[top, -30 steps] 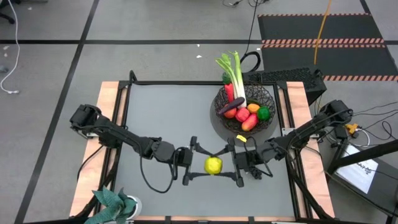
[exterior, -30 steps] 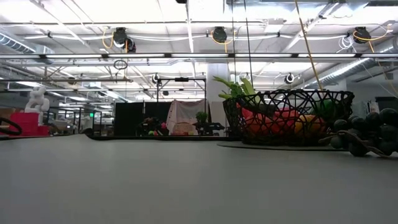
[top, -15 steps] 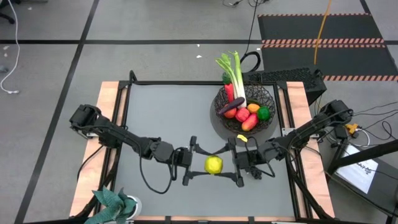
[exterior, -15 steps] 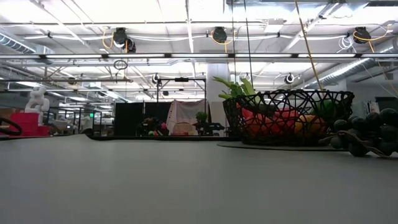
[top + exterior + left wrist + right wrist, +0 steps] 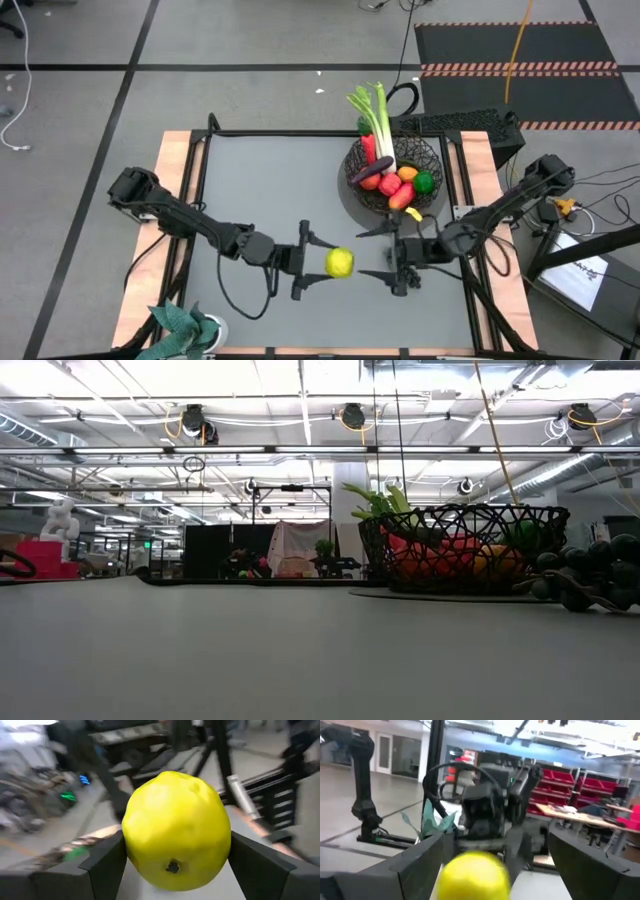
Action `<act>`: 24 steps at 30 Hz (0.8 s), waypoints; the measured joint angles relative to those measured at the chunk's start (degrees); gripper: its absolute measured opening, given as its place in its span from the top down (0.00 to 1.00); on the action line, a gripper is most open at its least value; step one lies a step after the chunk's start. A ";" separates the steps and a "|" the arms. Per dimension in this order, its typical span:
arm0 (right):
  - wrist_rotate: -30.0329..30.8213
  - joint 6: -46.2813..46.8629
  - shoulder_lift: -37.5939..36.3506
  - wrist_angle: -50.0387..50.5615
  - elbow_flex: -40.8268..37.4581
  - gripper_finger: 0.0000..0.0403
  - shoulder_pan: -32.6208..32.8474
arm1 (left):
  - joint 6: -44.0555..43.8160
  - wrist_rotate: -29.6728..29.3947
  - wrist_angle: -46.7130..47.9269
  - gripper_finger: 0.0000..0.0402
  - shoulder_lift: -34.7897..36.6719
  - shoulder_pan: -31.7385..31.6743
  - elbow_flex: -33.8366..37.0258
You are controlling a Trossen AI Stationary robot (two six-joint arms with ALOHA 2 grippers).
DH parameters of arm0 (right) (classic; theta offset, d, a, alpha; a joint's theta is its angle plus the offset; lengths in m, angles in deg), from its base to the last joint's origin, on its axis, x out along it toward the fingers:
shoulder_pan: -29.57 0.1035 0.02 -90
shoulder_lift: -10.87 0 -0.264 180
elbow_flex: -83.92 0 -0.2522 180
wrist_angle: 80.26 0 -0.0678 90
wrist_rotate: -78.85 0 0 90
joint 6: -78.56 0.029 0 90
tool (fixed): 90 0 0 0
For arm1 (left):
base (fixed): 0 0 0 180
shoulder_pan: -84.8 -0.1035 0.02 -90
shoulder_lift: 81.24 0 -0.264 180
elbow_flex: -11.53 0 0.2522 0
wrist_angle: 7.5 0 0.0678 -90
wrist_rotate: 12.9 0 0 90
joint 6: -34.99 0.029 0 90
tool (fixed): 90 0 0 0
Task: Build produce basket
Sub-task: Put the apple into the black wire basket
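- In the left wrist view the room behind the lemon (image 5: 176,831) is blurred.
- The right wrist view cuts off the lemon's lower part at the frame edge.
- The grapes (image 5: 590,572) run past the low view's edge.
- The basket (image 5: 395,172) hides the lower produce under the top pieces.

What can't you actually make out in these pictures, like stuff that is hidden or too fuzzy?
- Low view: neither arm nor the yellow fruit shows at all.
- Low view: the dark grapes are cut off by the picture's right edge.
- High view: the basket hides whatever lies under the leek and top fruits.
- Left wrist view: the yellow fruit between the left gripper fingers blocks the table; the background is blurred.
- Right wrist view: the fruit is blurred and cut off below.
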 joint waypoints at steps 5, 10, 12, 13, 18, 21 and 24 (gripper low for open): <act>6.27 0.25 -3.71 3.24 -0.08 0.13 3.60 | 12.45 -7.79 0.53 0.25 1.18 3.66 -0.05; 11.46 2.88 -5.63 7.93 -0.10 0.13 5.86 | 31.24 -13.55 -0.13 0.23 1.66 7.92 -0.04; 13.30 5.02 -6.40 9.05 -0.10 0.13 6.15 | 36.38 -15.62 -0.08 0.21 1.60 9.41 -0.04; 13.86 6.14 -6.67 9.67 -0.10 0.13 6.15 | 38.20 -16.71 -0.21 0.21 1.55 10.05 -0.04; 14.37 10.92 -7.21 11.16 -0.13 0.13 6.15 | 44.30 -19.87 -0.90 0.22 1.57 11.71 -0.04; 14.23 11.80 -7.23 11.62 -0.13 0.13 6.15 | 44.70 -20.09 -1.29 0.23 1.57 11.76 -0.04; 14.20 11.81 -7.21 11.82 -0.15 0.13 6.15 | 43.49 -20.08 -1.99 0.22 1.57 11.41 -0.04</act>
